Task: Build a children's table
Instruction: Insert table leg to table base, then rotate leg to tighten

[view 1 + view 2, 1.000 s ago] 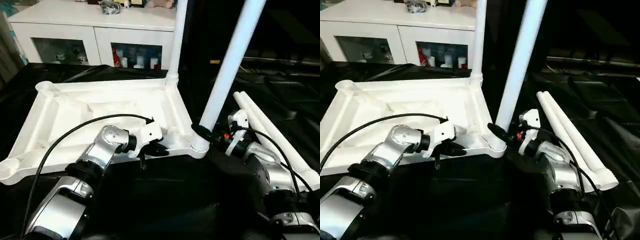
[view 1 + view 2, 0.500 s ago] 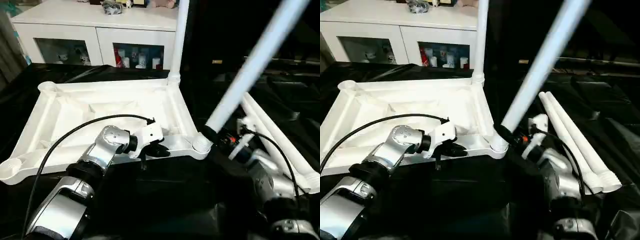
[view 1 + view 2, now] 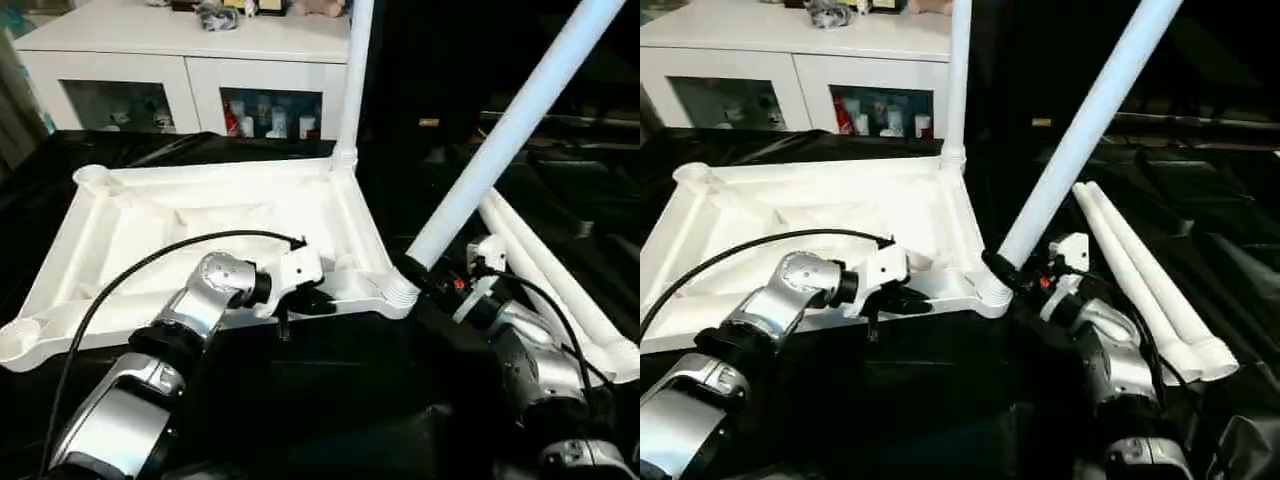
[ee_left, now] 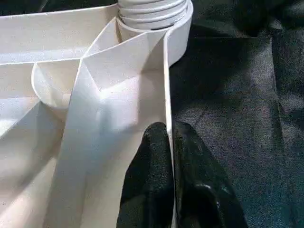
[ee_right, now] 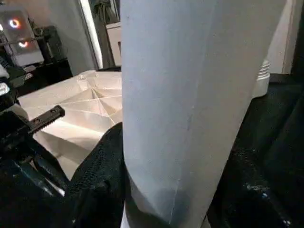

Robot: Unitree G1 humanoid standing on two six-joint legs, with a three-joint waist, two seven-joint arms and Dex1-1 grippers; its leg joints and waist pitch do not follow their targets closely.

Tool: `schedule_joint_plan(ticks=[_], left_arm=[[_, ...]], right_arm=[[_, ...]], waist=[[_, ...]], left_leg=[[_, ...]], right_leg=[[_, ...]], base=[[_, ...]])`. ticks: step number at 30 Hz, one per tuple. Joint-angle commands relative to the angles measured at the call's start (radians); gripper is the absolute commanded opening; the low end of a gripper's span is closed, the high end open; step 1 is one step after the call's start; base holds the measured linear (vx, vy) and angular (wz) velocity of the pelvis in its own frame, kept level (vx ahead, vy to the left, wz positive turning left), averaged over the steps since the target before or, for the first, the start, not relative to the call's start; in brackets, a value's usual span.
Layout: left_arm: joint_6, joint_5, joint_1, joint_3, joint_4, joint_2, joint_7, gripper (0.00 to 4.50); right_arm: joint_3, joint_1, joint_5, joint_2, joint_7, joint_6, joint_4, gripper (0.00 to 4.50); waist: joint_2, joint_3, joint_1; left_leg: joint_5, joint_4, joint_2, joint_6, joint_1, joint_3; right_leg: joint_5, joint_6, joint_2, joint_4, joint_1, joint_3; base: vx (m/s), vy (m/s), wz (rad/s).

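The children's table's white tabletop [image 3: 190, 215] lies upside down on the black cover. One white leg [image 3: 352, 80] stands upright in its far right corner socket. A second leg [image 3: 500, 135] leans to the right with its foot in the near right socket [image 3: 398, 292]. My right gripper [image 3: 418, 272] is shut on this leg just above the socket, its black fingers [image 5: 97, 183] on either side of the tube [image 5: 190, 95]. My left gripper [image 4: 169, 130] is shut on the tabletop's near rim [image 4: 166, 85], a short way left of that socket.
Two loose white legs [image 3: 560, 285] lie side by side on the black cover at the right. A white cabinet with glass doors [image 3: 190, 60] stands behind the work table. Black cloth [image 3: 320, 400] covers the near part.
The leg in my right gripper has tilted further to the right, its foot staying at the near right socket. My left gripper has kept its pinch on the rim.
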Motion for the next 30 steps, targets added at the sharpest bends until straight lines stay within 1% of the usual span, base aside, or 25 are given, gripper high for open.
schedule_joint_plan(ticks=[1,2,3,4,5,6,7,8,9,10,11,12,13,14,16,19,23,24,25,26,27,28,29,30], left_arm=[[-0.013,0.008,-0.033,0.019,-0.009,0.022,0.027,0.00],[-0.013,0.008,-0.032,0.018,-0.011,0.023,0.026,0.00],[-0.014,0.008,-0.031,0.017,-0.012,0.024,0.025,0.00],[-0.014,0.008,-0.031,0.016,-0.013,0.024,0.024,0.00],[-0.014,0.008,-0.031,0.016,-0.013,0.024,0.024,0.00],[-0.014,0.008,-0.029,0.015,-0.016,0.025,0.022,0.00],[-0.014,0.008,-0.028,0.014,-0.018,0.026,0.021,0.00],[-0.013,0.008,-0.026,0.013,-0.020,0.027,0.018,0.00],[-0.014,0.008,-0.025,0.012,-0.022,0.028,0.015,0.00],[-0.015,0.008,-0.024,0.011,-0.022,0.029,0.014,0.00],[-0.016,0.009,-0.023,0.011,-0.022,0.029,0.013,0.00],[-0.016,0.009,-0.023,0.010,-0.022,0.029,0.012,0.00],[-0.017,0.009,-0.024,0.010,-0.020,0.029,0.013,0.00],[-0.017,0.009,-0.025,0.009,-0.020,0.029,0.013,0.00],[-0.018,0.009,-0.029,0.008,-0.015,0.027,0.012,0.00],[-0.024,0.007,-0.035,0.007,-0.010,0.023,0.004,0.00],[-0.029,-0.004,-0.035,0.004,-0.020,0.022,-0.025,0.00],[-0.027,-0.019,-0.027,0.000,-0.039,0.029,-0.069,0.00],[-0.026,-0.025,-0.022,-0.003,-0.050,0.033,-0.091,0.00],[-0.022,-0.043,-0.006,-0.012,-0.084,0.046,-0.152,0.00],[-0.019,-0.052,0.002,-0.017,-0.102,0.052,-0.180,0.00],[-0.006,-0.058,0.012,-0.025,-0.126,0.063,-0.208,0.00],[0.003,-0.061,0.019,-0.030,-0.142,0.069,-0.226,0.00],[0.010,-0.063,0.028,-0.038,-0.162,0.080,-0.246,0.00]], right_arm=[[0.101,0.075,-0.164,-0.020,0.008,0.056,0.155,1.87],[0.133,0.056,-0.188,-0.031,0.035,0.055,0.188,1.87],[0.144,0.047,-0.200,-0.034,0.040,0.050,0.204,1.87],[0.157,0.033,-0.213,-0.037,0.041,0.042,0.227,1.87],[0.158,0.032,-0.214,-0.037,0.041,0.041,0.228,1.87],[0.170,0.016,-0.223,-0.037,0.042,0.044,0.235,1.87],[0.174,0.013,-0.225,-0.038,0.042,0.043,0.237,1.87],[0.184,0.005,-0.233,-0.040,0.043,0.043,0.238,1.87],[0.189,0.000,-0.236,-0.040,0.045,0.040,0.240,1.87],[0.192,-0.004,-0.238,-0.039,0.046,0.039,0.239,1.87],[0.195,-0.008,-0.239,-0.038,0.048,0.040,0.236,1.87],[0.196,-0.013,-0.241,-0.038,0.052,0.038,0.239,1.87],[0.198,-0.016,-0.238,-0.041,0.063,0.049,0.223,1.87],[0.199,-0.017,-0.238,-0.041,0.065,0.051,0.221,1.87],[0.201,-0.020,-0.236,-0.045,0.071,0.063,0.205,1.87],[0.200,-0.028,-0.245,-0.047,0.066,0.073,0.204,1.87],[0.200,-0.030,-0.246,-0.051,0.076,0.078,0.199,1.87],[0.205,-0.020,-0.237,-0.057,0.104,0.091,0.170,1.87],[0.208,-0.014,-0.231,-0.061,0.120,0.097,0.153,1.87],[0.216,0.001,-0.217,-0.071,0.158,0.117,0.112,1.87],[0.219,0.008,-0.213,-0.077,0.172,0.125,0.095,1.87],[0.225,0.014,-0.212,-0.083,0.186,0.128,0.082,1.87],[0.229,0.017,-0.211,-0.087,0.195,0.129,0.075,1.87],[0.234,0.022,-0.213,-0.093,0.206,0.129,0.068,1.87]], waist=[[0.005,-0.022,-0.001],[0.001,-0.022,-0.002],[0.000,-0.022,-0.004],[0.003,-0.021,-0.007],[0.002,-0.019,-0.008],[0.004,-0.019,-0.007],[0.003,-0.020,-0.008],[0.004,-0.020,-0.009],[0.006,-0.022,-0.011],[0.008,-0.023,-0.010],[0.008,-0.023,-0.010],[0.007,-0.027,-0.011],[0.008,-0.028,-0.011],[0.007,-0.025,-0.010],[0.007,-0.024,-0.009],[0.006,-0.023,-0.008],[0.006,-0.022,-0.006],[0.006,-0.022,-0.005],[0.005,-0.023,-0.003],[0.007,-0.025,0.000],[0.008,-0.028,0.003],[0.008,-0.031,0.002],[0.007,-0.034,0.003],[0.007,-0.038,0.004]], left_leg=[[-0.433,-0.085,0.081,-0.019,0.020,-0.051],[-0.439,-0.086,0.081,-0.021,0.019,-0.053],[-0.450,-0.086,0.081,-0.024,0.018,-0.053],[-0.463,-0.088,0.080,-0.029,0.016,-0.057],[-0.474,-0.088,0.080,-0.031,0.015,-0.058],[-0.492,-0.088,0.080,-0.037,0.020,-0.061],[-0.502,-0.088,0.080,-0.038,0.023,-0.061],[-0.514,-0.088,0.079,-0.041,0.024,-0.064],[-0.522,-0.091,0.081,-0.046,0.025,-0.065],[-0.526,-0.094,0.082,-0.048,0.026,-0.065],[-0.526,-0.094,0.082,-0.048,0.026,-0.065],[-0.511,-0.099,0.084,-0.051,0.022,-0.062],[-0.502,-0.100,0.084,-0.051,0.021,-0.060],[-0.505,-0.097,0.081,-0.049,0.024,-0.053],[-0.510,-0.093,0.079,-0.044,0.028,-0.052],[-0.504,-0.094,0.080,-0.038,0.029,-0.054],[-0.505,-0.094,0.080,-0.036,0.033,-0.053],[-0.505,-0.094,0.081,-0.037,0.034,-0.053],[-0.498,-0.096,0.082,-0.035,0.032,-0.053],[-0.480,-0.098,0.085,-0.034,0.029,-0.050],[-0.448,-0.099,0.088,-0.032,0.025,-0.047],[-0.419,-0.097,0.087,-0.028,0.020,-0.042],[-0.396,-0.097,0.087,-0.025,0.019,-0.041],[-0.340,-0.093,0.085,-0.012,0.014,-0.037]], right_leg=[[-0.512,-0.166,-0.120,-0.114,-0.004,0.062],[-0.524,-0.161,-0.120,-0.113,-0.004,0.061],[-0.537,-0.155,-0.120,-0.115,-0.004,0.060],[-0.557,-0.148,-0.121,-0.115,-0.004,0.059],[-0.575,-0.140,-0.122,-0.118,-0.005,0.059],[-0.606,-0.127,-0.123,-0.121,-0.008,0.058],[-0.616,-0.124,-0.124,-0.124,-0.011,0.059],[-0.623,-0.121,-0.122,-0.124,-0.011,0.058],[-0.603,-0.125,-0.121,-0.124,-0.011,0.057],[-0.561,-0.132,-0.117,-0.122,-0.008,0.056],[-0.561,-0.132,-0.117,-0.122,-0.008,0.056],[-0.469,-0.154,-0.112,-0.114,-0.001,0.055],[-0.440,-0.163,-0.112,-0.112,0.000,0.055],[-0.414,-0.179,-0.110,-0.112,-0.004,0.057],[-0.450,-0.177,-0.113,-0.116,-0.006,0.058],[-0.495,-0.161,-0.116,-0.121,-0.005,0.057],[-0.514,-0.154,-0.115,-0.123,-0.008,0.058],[-0.501,-0.158,-0.113,-0.122,-0.008,0.058],[-0.488,-0.159,-0.112,-0.121,-0.005,0.058],[-0.444,-0.166,-0.109,-0.116,-0.002,0.059],[-0.369,-0.183,-0.107,-0.107,0.003,0.060],[-0.299,-0.204,-0.104,-0.097,0.007,0.059],[-0.260,-0.214,-0.103,-0.092,0.011,0.058],[-0.179,-0.232,-0.104,-0.083,0.018,0.056]], base=[[0.000,0.000,0.00],[0.000,0.000,0.00],[0.000,0.000,0.00],[0.000,0.000,0.00],[0.000,0.000,0.00],[0.000,0.000,0.00],[0.000,0.000,0.00],[0.000,0.000,0.00],[0.000,0.000,0.00],[0.000,0.000,0.00],[0.000,0.000,0.00],[0.000,0.000,0.00],[0.000,0.000,0.00],[0.000,0.000,0.00],[0.000,0.000,0.00],[0.000,0.000,0.00],[0.000,0.000,0.00],[0.000,0.000,0.00],[0.000,0.000,0.00],[0.000,0.000,0.00],[0.000,0.000,0.00],[0.062,-0.005,-0.02],[0.062,-0.005,-0.02],[0.083,-0.012,-0.03]])
